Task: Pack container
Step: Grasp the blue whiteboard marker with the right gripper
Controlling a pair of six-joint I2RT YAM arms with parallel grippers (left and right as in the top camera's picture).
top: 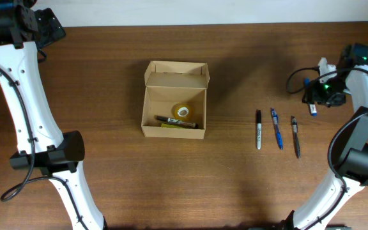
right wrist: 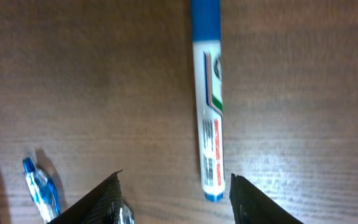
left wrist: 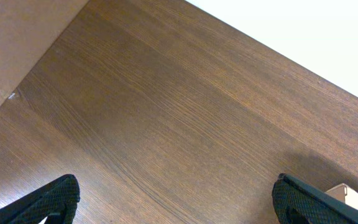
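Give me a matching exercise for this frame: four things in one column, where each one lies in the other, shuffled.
Things:
1. tape roll
2. white marker with blue cap
3. thin dark pen
4. blue pen

Places:
A. middle of the row of three
B. inside the container
C. lying just ahead of the right gripper
D. the row's end farthest from the container

Pairs: 1-B, 2-C, 3-D, 4-A

One container (top: 171,80), one tape roll (top: 183,111), five pens (top: 276,128): four outside, one inside.
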